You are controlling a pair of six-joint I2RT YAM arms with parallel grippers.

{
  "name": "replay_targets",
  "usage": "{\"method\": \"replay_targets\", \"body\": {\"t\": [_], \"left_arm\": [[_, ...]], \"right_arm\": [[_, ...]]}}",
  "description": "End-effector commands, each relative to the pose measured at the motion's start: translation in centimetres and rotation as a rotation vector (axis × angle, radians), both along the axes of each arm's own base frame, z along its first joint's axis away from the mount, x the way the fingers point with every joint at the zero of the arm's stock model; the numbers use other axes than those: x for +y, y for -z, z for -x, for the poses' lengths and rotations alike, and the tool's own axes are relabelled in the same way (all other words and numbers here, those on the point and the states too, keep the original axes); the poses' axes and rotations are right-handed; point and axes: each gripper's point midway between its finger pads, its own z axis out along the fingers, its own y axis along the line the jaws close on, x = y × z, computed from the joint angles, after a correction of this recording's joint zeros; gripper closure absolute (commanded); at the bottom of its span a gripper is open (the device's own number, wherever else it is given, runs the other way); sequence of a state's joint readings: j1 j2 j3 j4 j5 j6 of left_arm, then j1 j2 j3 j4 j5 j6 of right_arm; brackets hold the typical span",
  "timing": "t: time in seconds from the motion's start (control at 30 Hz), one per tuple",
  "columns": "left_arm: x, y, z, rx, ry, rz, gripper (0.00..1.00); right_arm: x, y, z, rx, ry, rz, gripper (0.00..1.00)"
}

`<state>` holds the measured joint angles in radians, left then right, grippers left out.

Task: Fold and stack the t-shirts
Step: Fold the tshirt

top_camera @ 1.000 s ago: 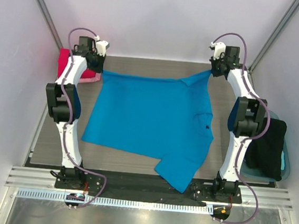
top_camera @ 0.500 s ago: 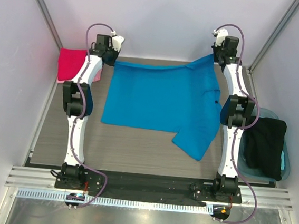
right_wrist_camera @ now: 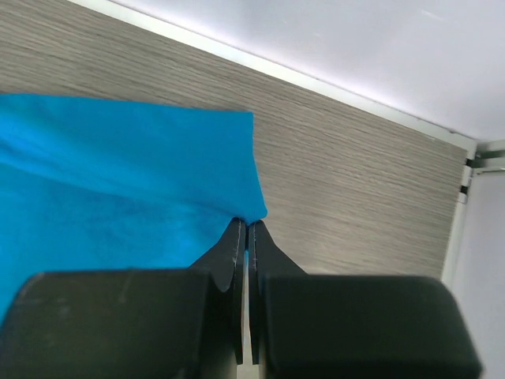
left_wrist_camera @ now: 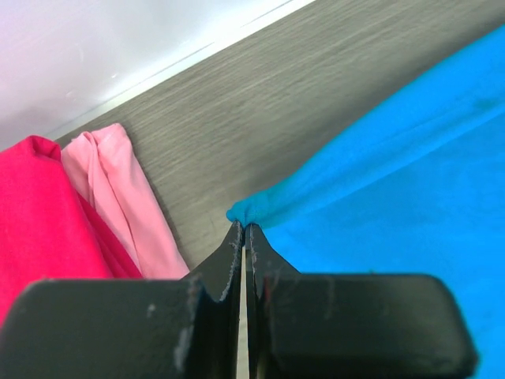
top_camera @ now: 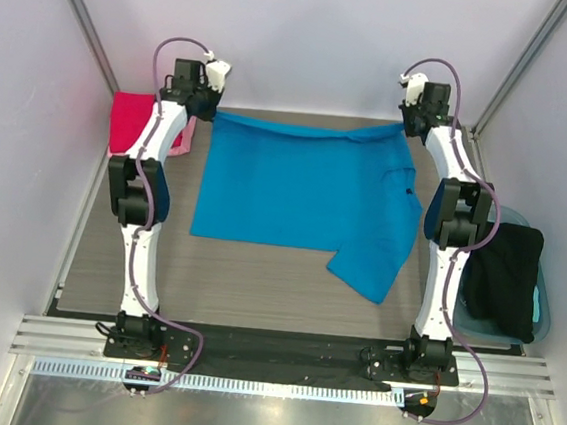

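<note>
The bright blue t-shirt (top_camera: 296, 189) is spread across the middle of the table, one sleeve trailing toward the front right. My left gripper (top_camera: 211, 113) is shut on its far left corner (left_wrist_camera: 246, 212). My right gripper (top_camera: 409, 127) is shut on its far right corner (right_wrist_camera: 254, 209). Both hold the far edge stretched near the back wall. The crimson red t-shirt (top_camera: 131, 123) lies folded at the far left with the pale pink t-shirt (top_camera: 183, 141) beside it. Both also show in the left wrist view, the red one (left_wrist_camera: 35, 213) and the pink one (left_wrist_camera: 118, 193).
A translucent blue plastic tub (top_camera: 546, 298) sits off the table's right side with dark cloth (top_camera: 503, 279) in it. The back wall and side walls close in the table. Bare wood table (top_camera: 247, 279) lies in front of the blue shirt.
Both grippers carried the blue shirt's far edge toward the back wall, dragging the shirt away from the front edge. In the last half second the edge lowered and flattened.
</note>
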<state>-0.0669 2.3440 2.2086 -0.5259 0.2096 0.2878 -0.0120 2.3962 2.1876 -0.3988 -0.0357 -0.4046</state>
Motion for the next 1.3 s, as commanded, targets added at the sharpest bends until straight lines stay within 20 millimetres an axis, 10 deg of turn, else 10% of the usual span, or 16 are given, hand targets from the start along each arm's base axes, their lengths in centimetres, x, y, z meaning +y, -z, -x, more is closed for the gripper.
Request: {"method": "replay_targets", "body": {"t": [0.0,0.4,1.27], "left_arm": [[-0.8,-5.5,1.8,-0.06,0.035,0.041,1.0],[-1.5,-3.4,7.6,0.076,0.101,0.028,1.0],[0.4,1.8,11.7,0.221,0.083,-0.047,1.0]], "right_arm": [[0.1,-8.9,0.9,-0.148,-0.009,0.018,0.99],[0.6,-7.5,6.5,-0.044,-0.042,0.008,0.99],[3.1,-6.5,14.7,0.094,-0.065,-0.123,0.99]]}}
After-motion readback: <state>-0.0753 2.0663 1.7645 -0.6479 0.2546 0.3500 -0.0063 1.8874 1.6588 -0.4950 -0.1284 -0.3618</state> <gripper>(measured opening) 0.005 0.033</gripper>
